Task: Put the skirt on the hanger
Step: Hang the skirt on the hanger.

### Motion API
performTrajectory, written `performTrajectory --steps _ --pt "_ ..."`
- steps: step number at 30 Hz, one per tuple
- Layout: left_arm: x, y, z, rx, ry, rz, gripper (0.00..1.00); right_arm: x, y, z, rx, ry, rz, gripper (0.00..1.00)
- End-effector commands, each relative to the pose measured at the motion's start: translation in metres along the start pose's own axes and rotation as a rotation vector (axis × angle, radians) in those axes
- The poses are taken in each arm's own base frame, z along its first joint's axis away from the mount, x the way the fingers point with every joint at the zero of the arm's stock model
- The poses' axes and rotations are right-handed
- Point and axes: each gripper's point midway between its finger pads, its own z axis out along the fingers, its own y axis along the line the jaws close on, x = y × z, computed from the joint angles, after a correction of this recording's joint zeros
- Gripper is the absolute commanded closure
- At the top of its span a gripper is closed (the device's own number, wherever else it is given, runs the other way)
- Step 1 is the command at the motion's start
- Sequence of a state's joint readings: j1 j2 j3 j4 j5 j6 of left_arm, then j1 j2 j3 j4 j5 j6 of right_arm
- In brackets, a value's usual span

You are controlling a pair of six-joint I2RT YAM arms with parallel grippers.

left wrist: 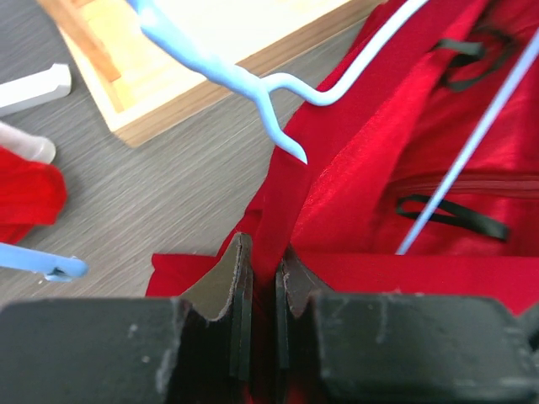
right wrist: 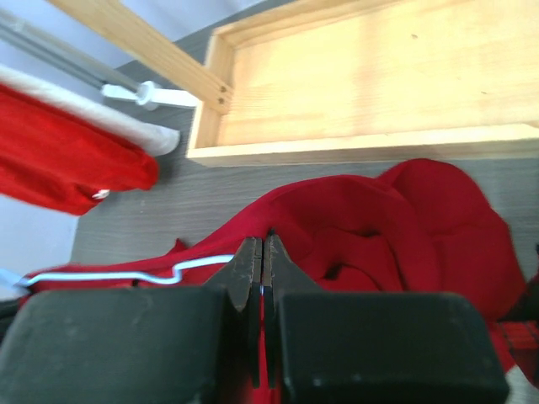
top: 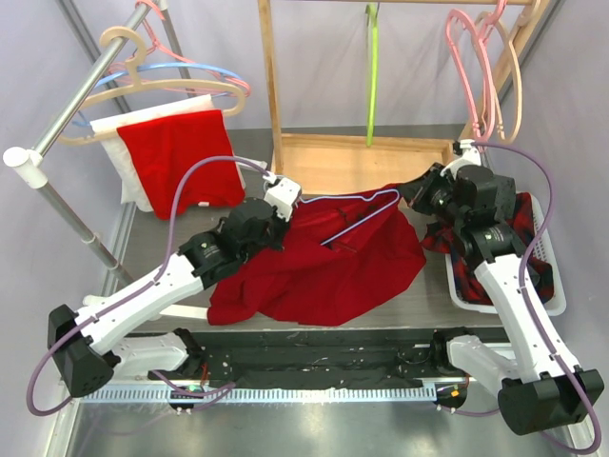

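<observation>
The red skirt is held up above the table between my grippers. A light blue hanger lies across its upper part. My left gripper is at the skirt's upper left edge. In the left wrist view it is shut on a fold of the skirt, with the hanger just beyond. My right gripper is at the skirt's upper right. In the right wrist view it is shut on the skirt's edge, at the hanger's end.
A wooden rack base stands just behind the skirt. A metal rail at the left carries hangers and a red cloth. A white basket with plaid cloth stands at the right. Pink hangers and a green hanger hang at the back.
</observation>
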State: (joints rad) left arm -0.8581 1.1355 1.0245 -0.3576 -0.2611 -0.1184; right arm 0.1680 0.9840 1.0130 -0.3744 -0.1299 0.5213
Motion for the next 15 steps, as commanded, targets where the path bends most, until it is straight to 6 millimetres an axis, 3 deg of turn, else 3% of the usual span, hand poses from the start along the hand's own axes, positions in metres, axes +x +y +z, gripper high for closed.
performTrajectory --steps 1,4,9,15 --pt "0.004 0.009 -0.001 -0.061 0.042 0.067 1.00 -0.056 0.058 -0.027 -0.253 -0.177 -0.066 0.99" --pt "-0.006 0.001 0.002 -0.045 0.023 0.079 1.00 -0.039 0.073 -0.027 -0.370 -0.121 -0.065 0.99" --pt "-0.026 -0.013 0.006 -0.014 -0.018 0.094 1.00 -0.014 0.074 -0.020 -0.436 -0.043 -0.044 0.99" --pt "-0.041 -0.021 0.003 -0.001 -0.069 0.094 1.00 0.007 0.051 -0.005 -0.351 -0.007 -0.007 0.99"
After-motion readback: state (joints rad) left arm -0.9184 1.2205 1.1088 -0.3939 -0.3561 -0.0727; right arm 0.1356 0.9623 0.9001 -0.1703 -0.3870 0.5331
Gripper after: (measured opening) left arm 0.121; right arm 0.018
